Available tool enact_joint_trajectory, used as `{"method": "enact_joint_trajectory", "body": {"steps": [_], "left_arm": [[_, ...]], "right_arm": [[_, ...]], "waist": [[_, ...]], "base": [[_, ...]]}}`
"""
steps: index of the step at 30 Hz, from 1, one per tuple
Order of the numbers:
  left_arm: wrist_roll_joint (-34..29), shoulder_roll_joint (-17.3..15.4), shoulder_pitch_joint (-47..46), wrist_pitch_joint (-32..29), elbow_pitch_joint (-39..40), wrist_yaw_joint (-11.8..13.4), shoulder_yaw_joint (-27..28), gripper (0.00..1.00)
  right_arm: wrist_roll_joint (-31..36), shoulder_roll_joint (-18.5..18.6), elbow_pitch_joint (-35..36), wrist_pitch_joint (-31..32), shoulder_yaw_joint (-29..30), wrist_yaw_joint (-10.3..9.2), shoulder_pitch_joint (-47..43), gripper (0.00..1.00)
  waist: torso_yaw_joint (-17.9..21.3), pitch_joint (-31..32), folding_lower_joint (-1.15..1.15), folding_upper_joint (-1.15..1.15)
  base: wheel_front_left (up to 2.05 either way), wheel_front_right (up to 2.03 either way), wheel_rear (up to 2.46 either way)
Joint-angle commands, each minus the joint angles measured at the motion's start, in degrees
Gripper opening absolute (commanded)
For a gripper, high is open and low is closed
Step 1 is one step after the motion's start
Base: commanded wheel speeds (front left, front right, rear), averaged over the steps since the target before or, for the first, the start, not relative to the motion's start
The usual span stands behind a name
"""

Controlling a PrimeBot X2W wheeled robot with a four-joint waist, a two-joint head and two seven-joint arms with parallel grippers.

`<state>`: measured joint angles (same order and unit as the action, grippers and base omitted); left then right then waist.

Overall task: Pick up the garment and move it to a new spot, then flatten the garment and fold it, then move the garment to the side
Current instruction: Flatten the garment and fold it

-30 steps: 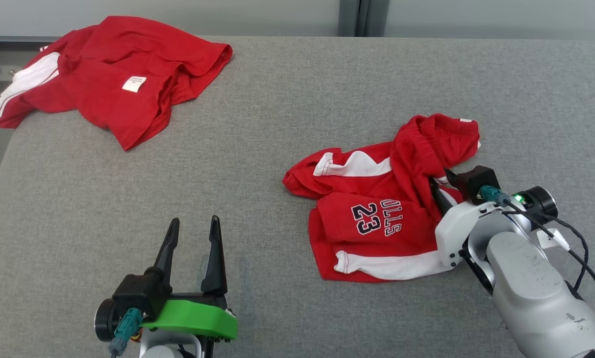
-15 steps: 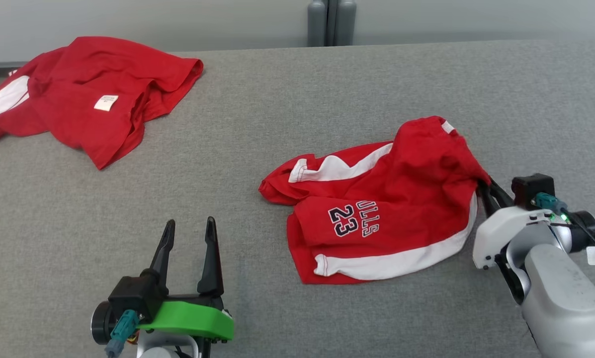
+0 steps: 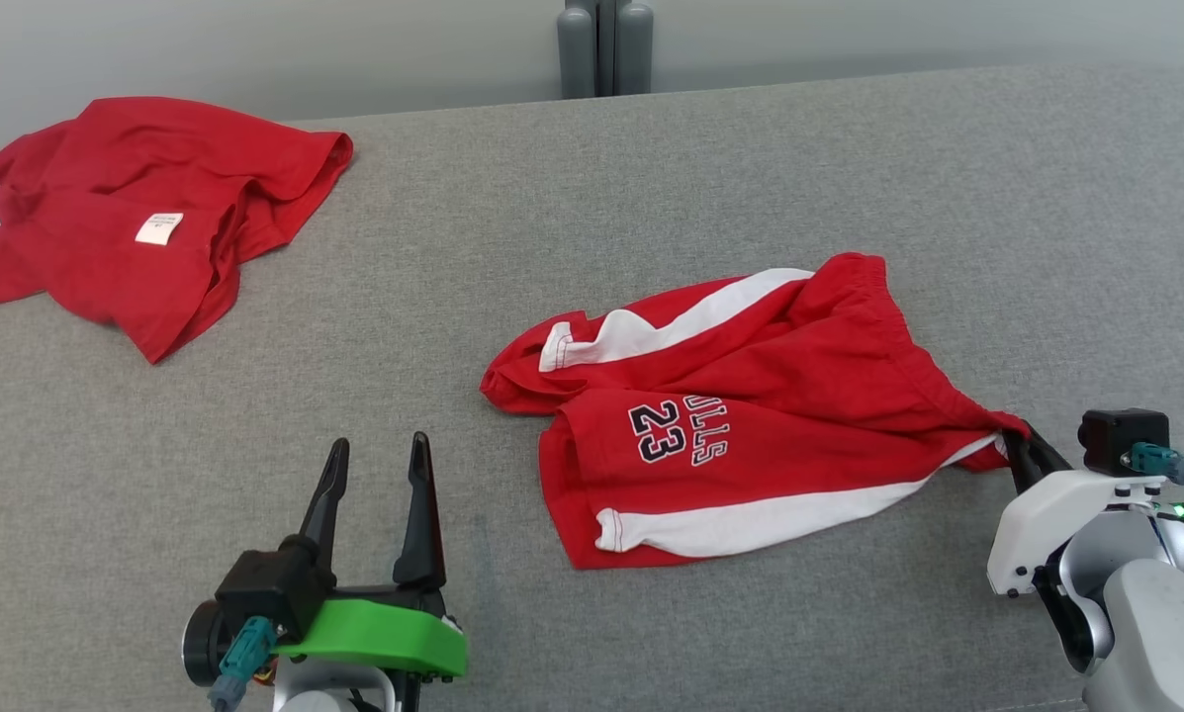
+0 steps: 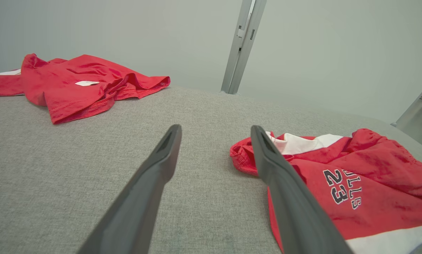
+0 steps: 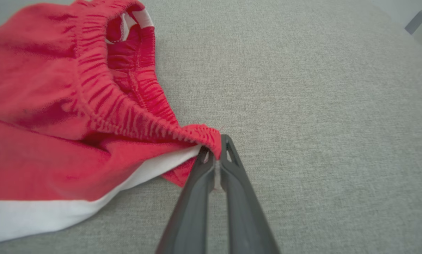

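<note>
A fold probably hides letters on the shorts (image 3: 799, 396); the far garment (image 3: 87, 188) crosses the left edge.

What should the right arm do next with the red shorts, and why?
Probably open the right gripper and leave the red shorts on the grey surface. Its jaws are shut on a corner of the waistband, while most of the cloth lies rumpled on the surface, and the left gripper stands open, apart from it.
</note>
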<state>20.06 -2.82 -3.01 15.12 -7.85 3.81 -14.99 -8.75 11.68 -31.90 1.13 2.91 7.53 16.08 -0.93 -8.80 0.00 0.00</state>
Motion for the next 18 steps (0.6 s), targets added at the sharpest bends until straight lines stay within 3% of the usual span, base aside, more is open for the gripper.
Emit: {"method": "enact_joint_trajectory", "body": {"steps": [1,2,3,18], "left_arm": [[0.1,-0.1,-0.5,0.0,-0.1,0.2,0.1,1.0],[0.1,-0.1,-0.5,0.0,-0.1,0.2,0.1,1.0],[0.1,-0.1,-0.5,0.0,-0.1,0.2,0.1,1.0],[0.0,-0.1,1.8,0.0,-0.1,0.2,0.1,1.0]], "right_arm": [[0.3,0.0,1.1,-0.3,0.7,-0.09,-0.7,0.02],[0.5,-0.4,1.7,-0.2,0.9,-0.08,-1.0,0.42],[0.8,-1.0,2.5,-0.4,1.0,-0.08,-1.5,1.0],[3.9,-4.0,17.4,-4.7,1.6,-0.08,-8.3,1.0]], "waist": [[0.1,0.0,0.0,0.0],[0.1,0.1,0.0,0.0],[0.3,0.2,0.0,0.0],[2.3,5.1,0.0,0.0]], "base": [[0.0,0.0,0.0],[0.0,0.0,0.0],[0.0,0.0,0.0],[0.0,0.0,0.0]]}}
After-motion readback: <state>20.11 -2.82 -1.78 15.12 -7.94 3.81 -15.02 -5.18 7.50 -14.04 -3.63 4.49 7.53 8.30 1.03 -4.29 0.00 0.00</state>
